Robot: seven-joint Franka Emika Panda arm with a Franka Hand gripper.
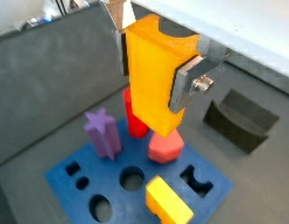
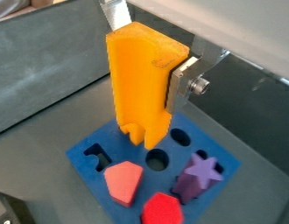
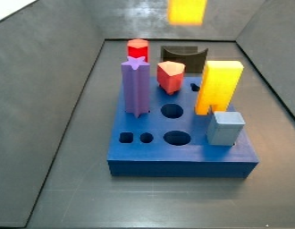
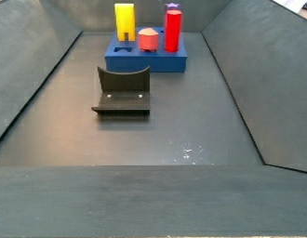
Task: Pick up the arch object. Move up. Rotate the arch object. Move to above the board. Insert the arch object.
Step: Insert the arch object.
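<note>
Wrist views: pincer [image 2: 153,61] gripping arch object [image 2: 141,83]

Dark grey floor [image 4: 143,186], matte, in both side views. Sloped grey walls rise at 9 o'clock [image 4: 26,74] and 3 o'clock [image 4: 261,84]; back wall at 12 o'clock [image 3: 126,18] catches a pale sheen. Small wet-looking glare spots on floor [image 4: 187,149] toward 5 o'clock. In a wrist view, the gripper's bright white body [image 1: 246,35] runs across the top; blurred clutter [image 1: 47,13] behind, unidentifiable.
</note>
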